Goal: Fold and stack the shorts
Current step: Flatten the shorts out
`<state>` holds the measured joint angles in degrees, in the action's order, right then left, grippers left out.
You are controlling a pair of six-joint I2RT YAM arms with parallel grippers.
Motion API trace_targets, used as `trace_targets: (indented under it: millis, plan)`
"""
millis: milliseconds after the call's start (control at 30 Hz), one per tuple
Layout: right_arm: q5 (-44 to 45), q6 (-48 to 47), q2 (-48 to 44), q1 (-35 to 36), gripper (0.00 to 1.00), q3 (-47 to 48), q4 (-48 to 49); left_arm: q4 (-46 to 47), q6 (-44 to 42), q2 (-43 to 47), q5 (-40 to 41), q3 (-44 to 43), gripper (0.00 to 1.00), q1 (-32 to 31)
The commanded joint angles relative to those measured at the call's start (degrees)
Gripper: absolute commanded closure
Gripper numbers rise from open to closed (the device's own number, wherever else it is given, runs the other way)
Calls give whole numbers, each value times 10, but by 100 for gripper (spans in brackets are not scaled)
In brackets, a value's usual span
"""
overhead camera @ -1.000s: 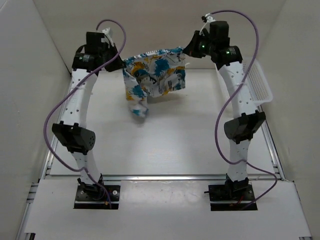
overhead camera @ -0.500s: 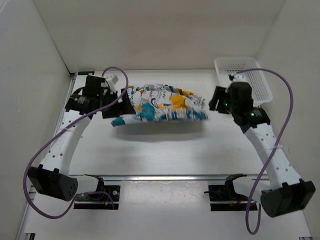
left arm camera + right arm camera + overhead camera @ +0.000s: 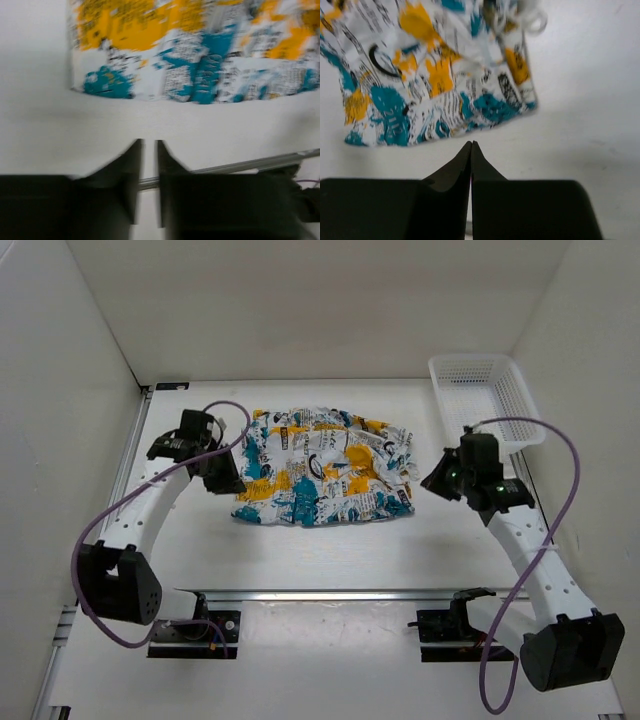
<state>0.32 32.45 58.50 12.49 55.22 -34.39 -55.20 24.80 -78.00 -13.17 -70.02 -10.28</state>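
Observation:
The shorts (image 3: 325, 468), white with teal, yellow and black print, lie spread flat on the table in the middle. My left gripper (image 3: 228, 484) is at their left edge; in the left wrist view (image 3: 149, 142) its jaws stand a narrow gap apart with nothing between them, short of the shorts' hem (image 3: 200, 50). My right gripper (image 3: 429, 482) is just off their right edge; in the right wrist view (image 3: 471, 143) its fingers touch each other, empty, just short of the shorts (image 3: 435, 75).
A white mesh basket (image 3: 520, 405) stands at the back right corner. White walls close in the table on the left, back and right. A metal rail (image 3: 320, 594) runs along the near edge.
Both arms swung the shorts from hanging at the back down onto the table. The shorts now lie flat, both grippers have let go and drawn slightly outward.

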Motion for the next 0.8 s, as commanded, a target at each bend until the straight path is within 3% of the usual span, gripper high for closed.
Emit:
trace_targets:
  millis: [0,67,100,133,367,467,600,633,733,767]
  plan:
    - [-125,93,5,-2,94,-102,27,44,54,6,-15,84,61,45]
    - [-146,99,5,-8,84,-129,48,72,73,11,-41,147,29,71]
    - [-155,99,10,-15,68,-144,64,92,73,5,-48,163,14,85]
    - [-155,99,24,-15,63,-144,64,102,79,-4,-53,184,6,90]
    - [-149,75,138,-15,21,-138,123,167,91,-86,-48,178,2,109]
    - [-139,75,201,-15,18,-115,156,180,91,-150,-48,162,6,109]
    - [-111,75,254,-26,31,-93,166,187,91,-187,-53,133,32,109]
    - [-111,81,268,-26,33,-88,173,187,91,-187,-53,133,49,109]
    - [-103,81,299,-26,39,-83,187,187,91,-192,-53,117,76,109]
    - [-96,81,306,-26,43,-83,195,187,91,-192,-53,111,90,109]
